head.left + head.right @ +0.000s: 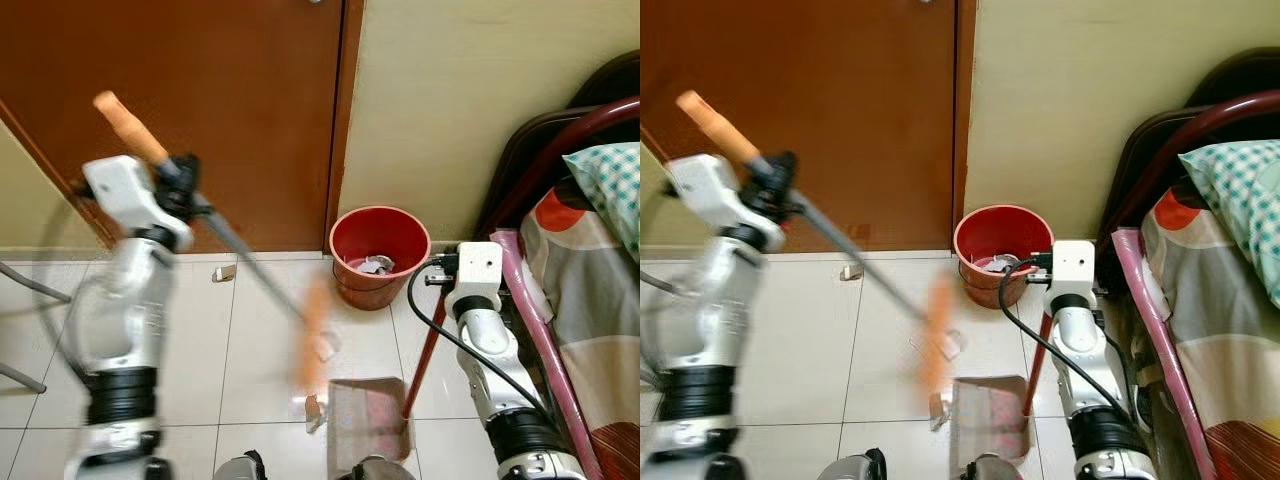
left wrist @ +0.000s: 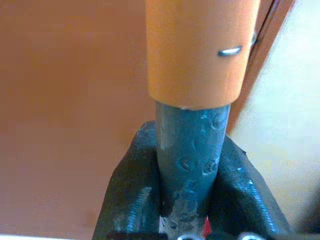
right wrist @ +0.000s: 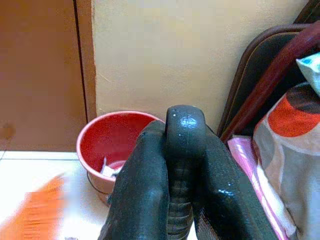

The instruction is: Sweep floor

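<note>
- A white tiled floor is bounded by a brown wooden door and a cream wall; a bed with a patterned cover is seen on the robot's right.
- No brand, label or legible writing can be made out on any item.
- The broom is held slantwise, its long axis running from the orange handle end, high at the robot's left before the door, down toward the floor at centre; the orange brush head is blurred just above the tiles.
- The left gripper is clenched on the broom's grey shaft just below the orange grip, as seen in the left wrist view.
- The dustpan is set on the floor beside the brush head, its red upright handle leaning up to the right gripper, which is clamped round the black handle top.
- A red bucket is stood by the wall near the door frame, with pale scraps inside.
- Small paper scraps lie at the dustpan's edge, and another scrap lies by the door.
</note>
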Controlling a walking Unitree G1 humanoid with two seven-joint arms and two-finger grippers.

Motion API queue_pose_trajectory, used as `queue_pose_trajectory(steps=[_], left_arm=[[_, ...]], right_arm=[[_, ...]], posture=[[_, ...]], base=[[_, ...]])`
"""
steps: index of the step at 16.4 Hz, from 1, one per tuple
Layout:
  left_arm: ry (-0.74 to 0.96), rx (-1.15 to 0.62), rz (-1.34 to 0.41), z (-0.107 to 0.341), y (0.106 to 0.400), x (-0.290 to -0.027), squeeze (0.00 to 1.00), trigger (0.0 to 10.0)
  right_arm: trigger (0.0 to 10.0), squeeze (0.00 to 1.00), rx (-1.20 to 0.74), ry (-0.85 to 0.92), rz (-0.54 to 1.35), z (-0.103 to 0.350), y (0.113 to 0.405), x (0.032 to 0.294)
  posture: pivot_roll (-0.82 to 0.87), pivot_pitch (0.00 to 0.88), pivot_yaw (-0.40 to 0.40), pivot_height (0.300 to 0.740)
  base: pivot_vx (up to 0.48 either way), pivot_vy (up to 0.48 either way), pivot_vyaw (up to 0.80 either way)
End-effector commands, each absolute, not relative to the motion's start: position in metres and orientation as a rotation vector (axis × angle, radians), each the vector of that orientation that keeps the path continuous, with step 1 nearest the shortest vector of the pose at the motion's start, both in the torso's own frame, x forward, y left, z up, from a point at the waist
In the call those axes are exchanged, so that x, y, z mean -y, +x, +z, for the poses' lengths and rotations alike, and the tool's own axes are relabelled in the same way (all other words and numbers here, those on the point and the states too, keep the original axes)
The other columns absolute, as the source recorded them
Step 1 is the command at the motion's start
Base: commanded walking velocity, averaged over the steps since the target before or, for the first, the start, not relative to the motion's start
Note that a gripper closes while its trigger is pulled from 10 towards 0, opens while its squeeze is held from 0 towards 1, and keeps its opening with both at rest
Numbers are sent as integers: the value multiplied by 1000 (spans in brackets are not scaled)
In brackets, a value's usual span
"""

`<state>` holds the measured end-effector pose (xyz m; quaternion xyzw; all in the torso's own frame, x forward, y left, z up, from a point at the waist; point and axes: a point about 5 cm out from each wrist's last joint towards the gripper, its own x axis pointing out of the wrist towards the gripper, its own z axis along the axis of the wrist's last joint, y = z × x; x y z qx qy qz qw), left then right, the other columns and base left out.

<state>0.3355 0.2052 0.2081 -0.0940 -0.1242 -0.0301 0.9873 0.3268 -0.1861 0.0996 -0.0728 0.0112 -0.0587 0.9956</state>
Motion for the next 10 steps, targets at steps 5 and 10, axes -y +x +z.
queue_pose_trajectory(steps=[5,10], left_arm=[[-46,206,-36,189,310,-231,0,10000],[-119,123,-110,162,304,-194,0,10000]], right_arm=[[10000,0,60,-167,-173,115,324,219],[10000,0,133,-122,-148,131,330,222]], posture=[[77,183,-5,740],[66,186,-5,740]], base=[[0,0,0],[0,0,0]])
